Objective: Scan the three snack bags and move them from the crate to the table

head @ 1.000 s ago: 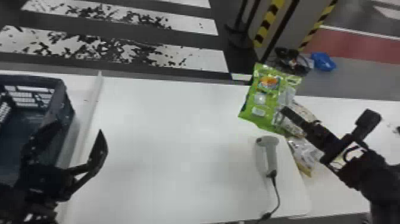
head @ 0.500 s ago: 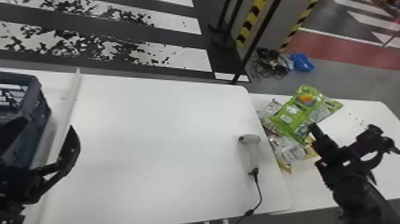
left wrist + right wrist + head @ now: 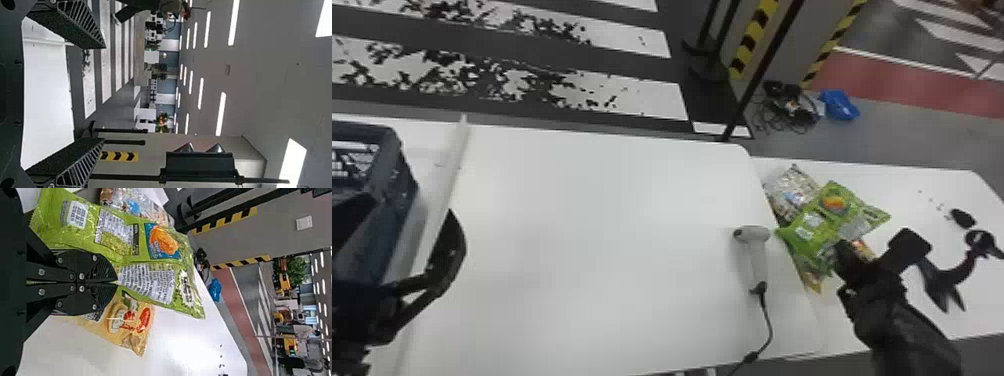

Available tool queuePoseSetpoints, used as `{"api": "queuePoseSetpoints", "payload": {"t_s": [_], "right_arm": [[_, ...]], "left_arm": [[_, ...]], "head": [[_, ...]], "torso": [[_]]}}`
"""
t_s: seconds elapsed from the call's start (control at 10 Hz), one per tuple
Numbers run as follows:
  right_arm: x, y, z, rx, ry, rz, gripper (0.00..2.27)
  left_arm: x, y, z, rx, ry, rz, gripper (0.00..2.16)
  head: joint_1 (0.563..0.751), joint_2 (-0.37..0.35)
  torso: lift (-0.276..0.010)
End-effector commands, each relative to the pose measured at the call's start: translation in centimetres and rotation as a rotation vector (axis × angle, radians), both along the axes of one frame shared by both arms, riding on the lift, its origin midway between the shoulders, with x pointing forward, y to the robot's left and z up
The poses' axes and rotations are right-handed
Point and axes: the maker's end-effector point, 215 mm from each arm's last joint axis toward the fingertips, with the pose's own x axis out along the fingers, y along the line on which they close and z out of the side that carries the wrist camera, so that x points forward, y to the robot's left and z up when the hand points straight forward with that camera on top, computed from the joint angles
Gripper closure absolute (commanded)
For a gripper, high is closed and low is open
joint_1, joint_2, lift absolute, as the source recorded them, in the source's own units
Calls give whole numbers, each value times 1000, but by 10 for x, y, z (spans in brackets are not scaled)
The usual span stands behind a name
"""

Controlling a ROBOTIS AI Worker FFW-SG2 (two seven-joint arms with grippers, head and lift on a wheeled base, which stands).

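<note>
My right gripper is over the right-hand table, pinching the green snack bag near one edge. In the right wrist view, the closed fingers of the right gripper meet on the green bag. A silvery patterned bag and a yellow-orange bag lie partly under or behind it; whether the green one rests on them I cannot tell. The left gripper is beside the dark blue crate; the left gripper is open and empty in its wrist view.
A grey handheld scanner lies on the main white table, near its right edge, its cable running to the front. A pale raised strip crosses the table beside the crate. Behind stands a striped pillar.
The head view has turned rightward. My right gripper has lowered the green bag over the other bags on the right table. The left gripper stays near the crate.
</note>
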Motion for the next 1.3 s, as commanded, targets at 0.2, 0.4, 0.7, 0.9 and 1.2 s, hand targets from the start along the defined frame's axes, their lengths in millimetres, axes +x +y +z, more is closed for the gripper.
{"api": "queuePoseSetpoints", "payload": {"t_s": [0.2, 0.4, 0.7, 0.9, 1.2], "right_arm": [[-1, -21, 76, -230, -126, -73, 39], [6, -10, 126, -309, -202, -19, 49], [20, 105, 174, -308, -331, 209, 60], [36, 226, 183, -238, -396, 367, 60], [30, 407, 156, -157, -390, 629, 63]], "left_arm": [[0, -2, 10, -7, -17, -2, 29], [1, -2, 11, -10, -15, 2, 29], [1, -7, 16, -18, -18, -2, 29], [5, -10, 18, -18, -3, -7, 29], [-1, 3, 22, -5, 78, 23, 29]], "head": [[695, -350], [695, -350], [695, -350], [695, -350], [695, -219]], "torso": [[-62], [-62], [-62], [-62], [-62]]}}
